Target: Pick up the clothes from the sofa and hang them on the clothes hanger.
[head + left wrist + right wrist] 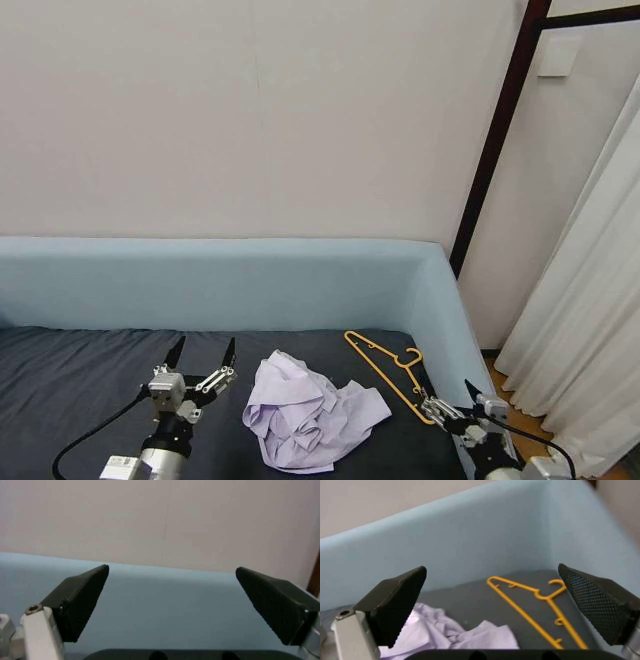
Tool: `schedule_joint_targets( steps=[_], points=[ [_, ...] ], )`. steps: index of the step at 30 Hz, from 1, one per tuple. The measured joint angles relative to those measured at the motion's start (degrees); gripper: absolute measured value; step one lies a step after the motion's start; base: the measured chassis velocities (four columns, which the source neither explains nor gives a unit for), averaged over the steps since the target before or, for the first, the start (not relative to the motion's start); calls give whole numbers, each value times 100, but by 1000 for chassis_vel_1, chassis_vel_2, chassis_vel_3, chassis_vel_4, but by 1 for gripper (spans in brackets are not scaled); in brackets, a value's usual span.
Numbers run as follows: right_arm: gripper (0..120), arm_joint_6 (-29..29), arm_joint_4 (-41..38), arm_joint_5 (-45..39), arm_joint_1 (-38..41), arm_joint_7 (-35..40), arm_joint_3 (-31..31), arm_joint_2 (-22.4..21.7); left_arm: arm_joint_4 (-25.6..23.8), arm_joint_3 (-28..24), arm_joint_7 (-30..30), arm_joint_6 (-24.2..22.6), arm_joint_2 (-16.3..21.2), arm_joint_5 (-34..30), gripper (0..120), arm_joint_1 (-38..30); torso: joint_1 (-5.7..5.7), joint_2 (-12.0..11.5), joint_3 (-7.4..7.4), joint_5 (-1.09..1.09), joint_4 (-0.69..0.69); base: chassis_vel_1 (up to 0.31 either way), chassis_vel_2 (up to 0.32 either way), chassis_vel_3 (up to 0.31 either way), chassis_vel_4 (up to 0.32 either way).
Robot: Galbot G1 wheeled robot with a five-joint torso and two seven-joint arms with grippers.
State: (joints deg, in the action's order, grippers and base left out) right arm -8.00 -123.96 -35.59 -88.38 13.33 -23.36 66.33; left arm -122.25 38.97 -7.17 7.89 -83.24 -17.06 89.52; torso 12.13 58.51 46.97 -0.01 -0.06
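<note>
A crumpled lilac shirt point(305, 411) lies on the dark seat of the sofa point(80, 370); the right wrist view shows the shirt point(455, 633) too. An orange hanger point(385, 370) lies flat beside it, toward the sofa's right arm, also seen from the right wrist as the hanger point(540, 609). My left gripper point(203, 358) stands open over the seat, left of the shirt, holding nothing. My right gripper point(452, 400) is low at the sofa's right edge, close to the hanger's near end, open and empty, facing hanger and shirt.
The pale blue backrest point(220, 280) and right armrest point(440, 310) wall in the seat. A white curtain point(590, 340) hangs at the right, beside a dark door frame point(495, 140). The left gripper's fingers point(80, 603) face the backrest point(170, 603).
</note>
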Motion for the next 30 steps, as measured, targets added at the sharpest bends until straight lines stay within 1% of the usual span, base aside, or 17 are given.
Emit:
schedule_joint_targets(
  steps=[2,4,5,6,11,12,14,16,17,18,19,22,25,26,27,30],
  points=[
    [100,-37,42,-37,91,-9,71,1,27,41,20,0,23,-36,100,-2,0,0,0,-1,0,0,0,0,0],
    [100,-141,160,-192,303,-39,277,30,132,204,112,-28,67,-36,100,-4,0,0,0,-2,0,0,0,0,0],
    [100,-242,294,-443,496,-38,473,69,199,341,177,-58,80,-7,100,10,0,0,0,-2,0,0,0,0,0],
    [100,-242,294,-443,496,-38,473,69,199,341,177,-58,80,-7,100,10,0,0,0,-2,0,0,0,0,0],
    [100,-625,906,-1365,1138,141,1014,211,226,655,213,-118,26,21,100,187,0,0,0,-2,-1,0,0,0,0],
    [100,-625,906,-1365,1138,141,1014,211,226,655,213,-118,26,21,100,187,0,0,0,-2,-1,0,0,0,0],
    [100,-944,1383,-2029,1619,292,1231,334,139,829,207,-120,-33,21,100,320,0,0,0,-1,1,0,0,0,0],
    [100,-1560,2027,-3000,2207,627,1214,654,4,1013,201,-105,-95,6,100,457,0,0,0,0,0,0,0,0,0],
    [100,-1560,2027,-3000,2207,627,1214,654,4,1013,201,-105,-95,6,100,457,0,0,0,0,0,0,0,0,0],
    [100,-1804,2414,-3372,2500,802,1178,856,-64,1091,203,-86,-123,1,100,532,1,-1,0,-1,0,0,0,0,0],
    [100,-1908,2882,-3645,2784,901,1119,1096,-147,1165,206,-64,-161,0,100,606,0,-1,0,-2,1,0,0,0,0],
    [100,-1936,3065,-3747,2886,944,1086,1193,-190,1194,205,-59,-182,0,100,643,1,-1,1,-1,0,0,0,0,0],
    [100,-1996,3657,-3964,3148,1033,973,1513,-283,1270,206,-50,-220,-5,100,732,1,0,0,-1,0,0,0,0,0],
    [100,-2006,3859,-3949,3225,1030,949,1614,-300,1304,207,-45,-218,-5,100,753,1,-1,1,-1,0,0,0,0,0],
    [100,-2006,3859,-3949,3225,1030,949,1614,-300,1304,207,-45,-218,-5,100,753,1,-1,1,-1,0,0,0,0,0],
    [100,-2010,4227,-3754,3351,945,933,1781,-311,1378,210,-41,-180,-20,100,778,1,-1,0,-2,-1,0,0,0,0]
  ],
)
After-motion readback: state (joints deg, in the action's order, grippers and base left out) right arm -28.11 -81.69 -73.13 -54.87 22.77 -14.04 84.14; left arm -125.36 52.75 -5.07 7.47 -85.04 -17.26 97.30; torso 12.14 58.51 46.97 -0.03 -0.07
